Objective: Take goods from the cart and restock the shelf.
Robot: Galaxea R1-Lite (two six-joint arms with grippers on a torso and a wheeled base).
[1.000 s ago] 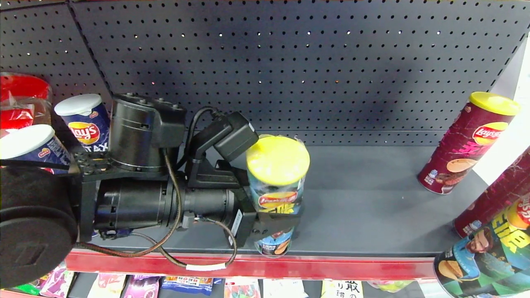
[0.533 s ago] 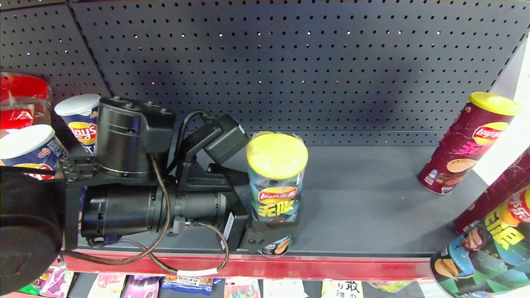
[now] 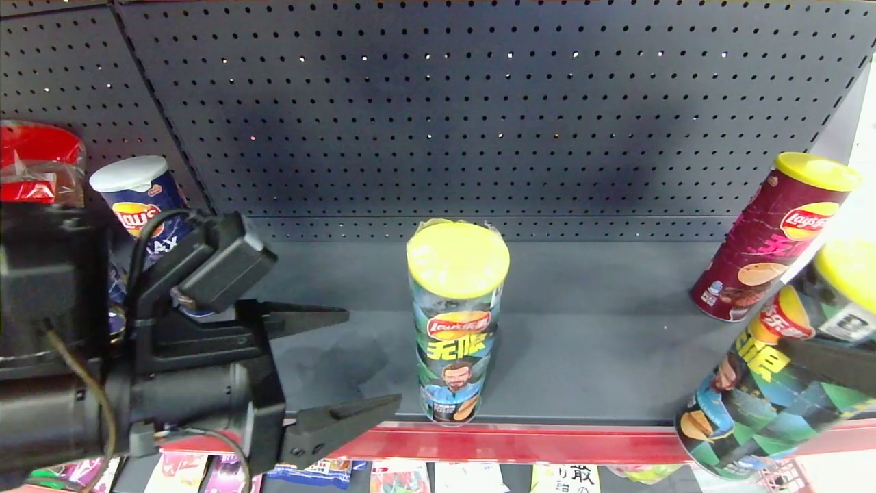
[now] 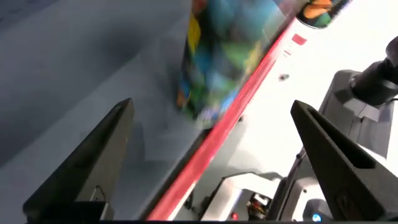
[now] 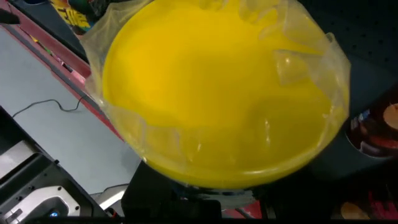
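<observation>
A tall chip can with a yellow lid [image 3: 457, 322] stands upright on the grey shelf [image 3: 588, 356], close to its red front edge [image 3: 547, 444]. My left gripper [image 3: 373, 359] is open, just left of that can and clear of it. In the left wrist view the same can [image 4: 224, 56] shows blurred beyond the spread fingers [image 4: 93, 168]. At the lower right, my right gripper [image 3: 804, 363] is shut on a second yellow-lidded can [image 3: 746, 390], tilted in front of the shelf edge. Its lid [image 5: 217, 93], wrapped in clear film, sits close in the right wrist view.
A maroon can [image 3: 770, 239] with a yellow lid stands at the shelf's back right. Blue cans with white lids [image 3: 140, 198] and a red-lidded tub [image 3: 34, 157] crowd the left end. A pegboard wall [image 3: 438, 103] closes the back. Snack bags [image 3: 404, 476] lie on the shelf below.
My left gripper let go of the can, opened, and drew back to the left. The right arm moved its can a little inward.
</observation>
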